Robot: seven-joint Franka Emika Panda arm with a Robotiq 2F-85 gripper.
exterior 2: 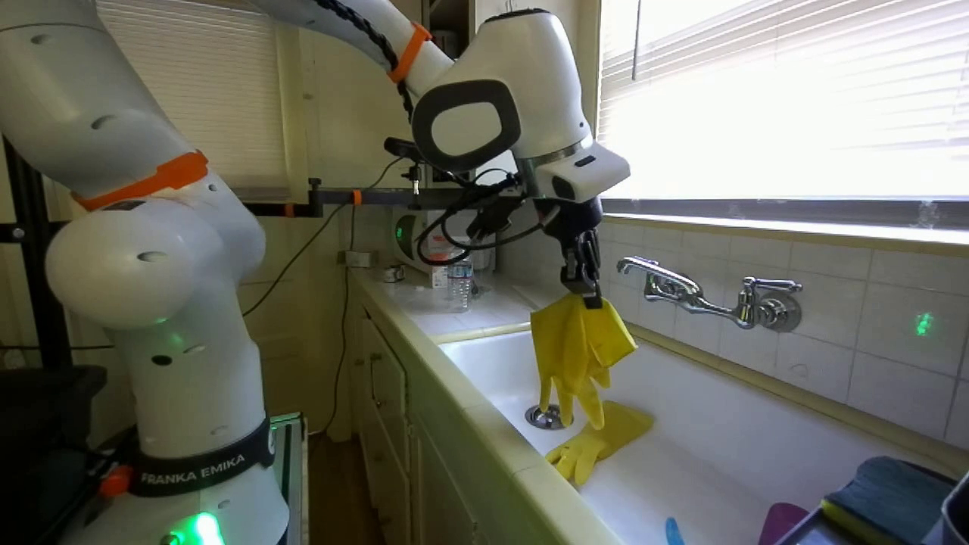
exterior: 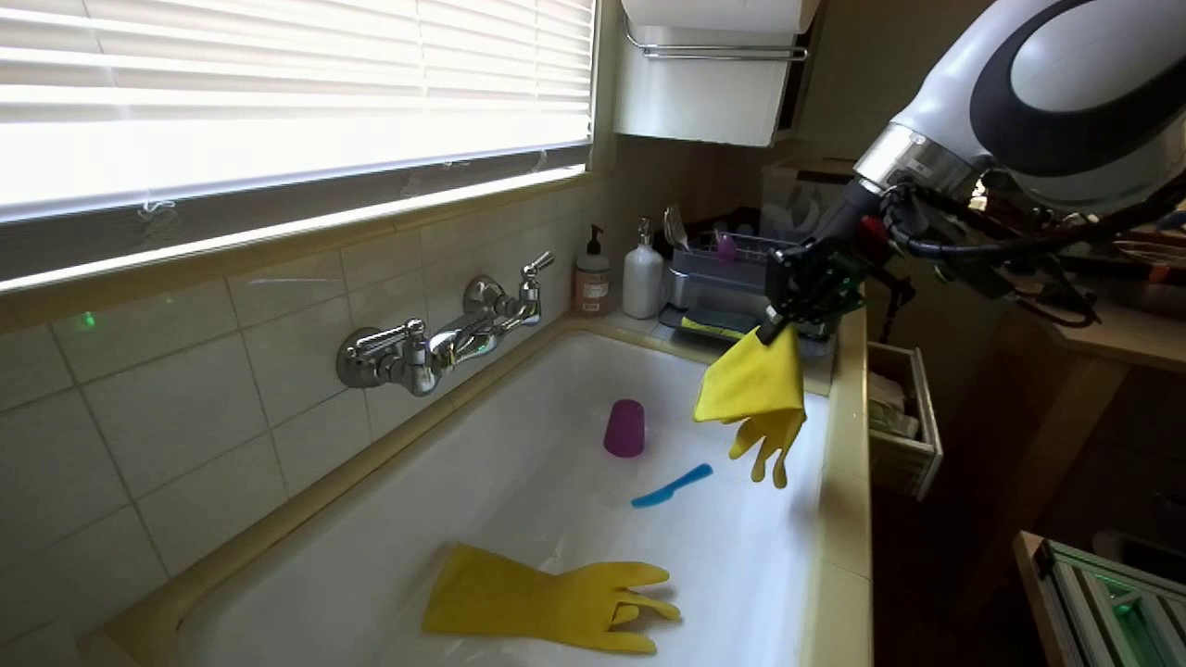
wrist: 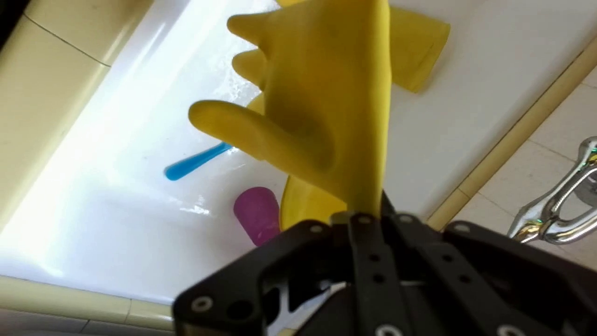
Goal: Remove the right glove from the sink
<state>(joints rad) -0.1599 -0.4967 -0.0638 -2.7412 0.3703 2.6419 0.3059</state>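
My gripper (exterior: 771, 324) is shut on a yellow rubber glove (exterior: 762, 384), which hangs over the sink (exterior: 519, 454) with its fingers pointing down. In an exterior view the gripper (exterior 2: 587, 297) pinches this held glove (exterior 2: 566, 341) near its folded cuff. In the wrist view the held glove (wrist: 326, 88) stretches up from the fingertips (wrist: 359, 207). Another yellow glove (exterior: 528, 593) lies flat on the sink bottom. It also shows below the held one in an exterior view (exterior 2: 617, 428) and partly hidden behind it in the wrist view (wrist: 415, 51).
A purple cup (exterior: 625, 429) and a blue plastic knife (exterior: 674, 485) lie in the sink. A chrome faucet (exterior: 459, 347) juts from the tiled wall. Soap bottles (exterior: 641, 278) and a dish rack (exterior: 723, 269) stand at the sink's end. An open drawer (exterior: 899, 417) is beyond the rim.
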